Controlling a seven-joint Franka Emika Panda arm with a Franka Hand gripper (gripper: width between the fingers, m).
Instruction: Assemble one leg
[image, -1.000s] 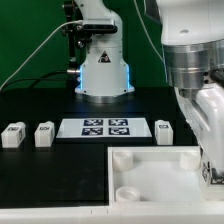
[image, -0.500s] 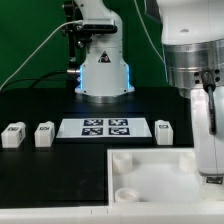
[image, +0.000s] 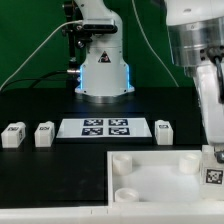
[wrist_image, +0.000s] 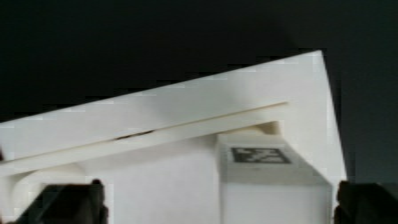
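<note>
The hand has its fingers apart, holding nothing. A leg sits right under it, between the fingers, on the big white panel at the exterior view's right edge.

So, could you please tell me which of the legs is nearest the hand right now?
The leg at the exterior view's far right edge, directly under the arm; the other three sit in a row beside the marker board.

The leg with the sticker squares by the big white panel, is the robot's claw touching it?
Cannot tell. In the wrist view the fingertips flank the leg with gaps visible, but the exterior view hides any contact.
</note>
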